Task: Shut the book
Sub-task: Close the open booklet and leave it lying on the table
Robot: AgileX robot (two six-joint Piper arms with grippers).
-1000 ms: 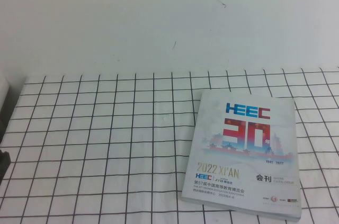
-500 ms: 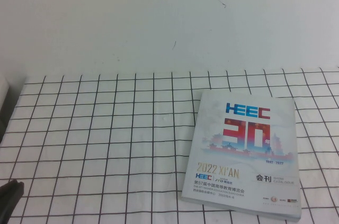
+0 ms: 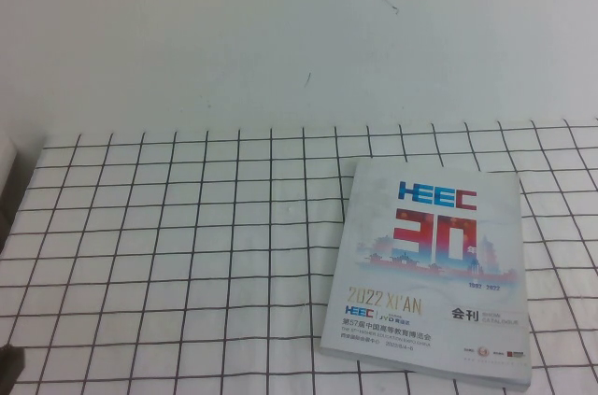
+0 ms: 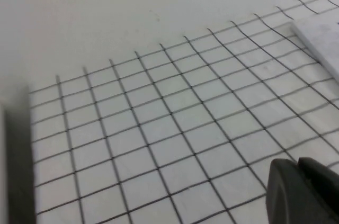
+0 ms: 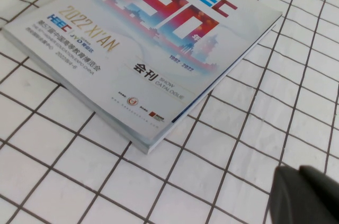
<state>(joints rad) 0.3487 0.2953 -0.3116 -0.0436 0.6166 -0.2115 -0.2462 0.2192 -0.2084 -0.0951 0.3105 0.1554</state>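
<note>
The pale grey-blue paperback book (image 3: pixel 430 274) has blue-and-red "HEEC" lettering across the top of its cover. Below that is a large "30" in red fading to blue, set over a red-and-blue skyline drawing. Further down come gold "2022 XI'AN" text, small black characters and tiny red and dark logos along the lower edge. Its page block is white, with a thin blue line at the cover's rim. The white tablecloth (image 3: pixel 187 227) is crossed by a thin black grid of squares. The plain white backdrop (image 3: pixel 280 31) bears a few faint dark scratches. The matte black left gripper (image 4: pixel 302 192) hangs over the grid at the near left, and the matte black right gripper (image 5: pixel 304 195) over white squares beside the book's near right corner
</note>
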